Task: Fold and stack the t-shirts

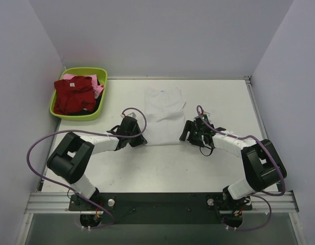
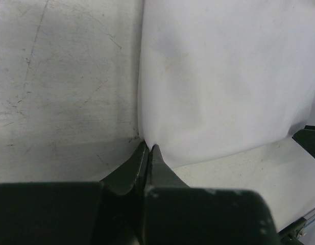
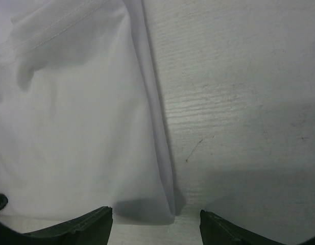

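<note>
Because the white shirt [image 1: 164, 115] lies flat on the table [image 1: 162, 171], folded edge toward the arms, the left gripper [image 2: 148, 149] is pinched together on its near left corner and the right gripper [image 3: 156, 214] straddles the other corner, jaws apart, likely readying an upward fold.

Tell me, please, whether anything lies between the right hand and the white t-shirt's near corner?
Nothing visible does. The right hand is open, and the white t-shirt has its near corner lying between the fingers; beside it is only bare table.
</note>
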Motion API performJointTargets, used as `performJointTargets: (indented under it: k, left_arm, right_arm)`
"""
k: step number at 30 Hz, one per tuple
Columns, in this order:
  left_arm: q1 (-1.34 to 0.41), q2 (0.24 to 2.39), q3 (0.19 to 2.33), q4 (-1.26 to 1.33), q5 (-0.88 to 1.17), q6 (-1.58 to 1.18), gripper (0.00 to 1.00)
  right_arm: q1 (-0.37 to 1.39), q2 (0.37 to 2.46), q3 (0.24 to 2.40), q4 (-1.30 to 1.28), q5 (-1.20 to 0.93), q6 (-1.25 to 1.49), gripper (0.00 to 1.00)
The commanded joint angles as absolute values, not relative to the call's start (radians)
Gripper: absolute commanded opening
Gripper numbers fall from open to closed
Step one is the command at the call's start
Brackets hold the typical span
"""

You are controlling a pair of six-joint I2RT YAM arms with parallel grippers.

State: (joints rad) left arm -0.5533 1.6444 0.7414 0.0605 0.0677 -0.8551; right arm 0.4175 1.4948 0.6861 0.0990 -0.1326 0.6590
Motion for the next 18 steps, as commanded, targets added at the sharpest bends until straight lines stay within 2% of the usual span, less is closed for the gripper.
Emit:
performJointTargets:
  k: [1,3,6,7,9,10,13,15,17,18]
  left_arm:
    - [-0.548,1.664,0.746,0.012,0.045,-0.833,0.0]
    - [-0.545,1.663,0.741,0.015,0.048,-0.83,0.0]
    - [-0.537,1.66,0.735,0.014,0.051,-0.828,0.0]
    - [-0.535,1.655,0.726,0.015,0.051,-0.827,0.0]
    - [-0.529,1.652,0.719,0.02,0.052,-0.825,0.0]
    - [-0.526,1.651,0.715,0.02,0.054,-0.825,0.0]
    - [-0.515,1.641,0.701,0.023,0.058,-0.825,0.0]
    - [-0.512,1.635,0.689,0.025,0.06,-0.827,0.0]
    - [-0.512,1.623,0.674,0.026,0.063,-0.825,0.0]
    - [-0.512,1.608,0.666,0.029,0.066,-0.828,0.0]
  right_arm:
    - [0.408,1.531,0.704,0.138,-0.146,0.681,0.68]
    - [0.405,1.555,0.706,0.152,-0.164,0.693,0.67]
    - [0.403,1.591,0.709,0.176,-0.175,0.712,0.59]
    - [0.403,1.607,0.71,0.182,-0.178,0.715,0.48]
    - [0.402,1.62,0.712,0.192,-0.19,0.722,0.37]
    - [0.402,1.631,0.713,0.195,-0.195,0.724,0.27]
    - [0.403,1.635,0.707,0.196,-0.202,0.729,0.14]
    - [0.402,1.632,0.693,0.198,-0.204,0.73,0.11]
    - [0.403,1.62,0.684,0.198,-0.204,0.735,0.0]
    - [0.406,1.617,0.674,0.196,-0.204,0.736,0.0]
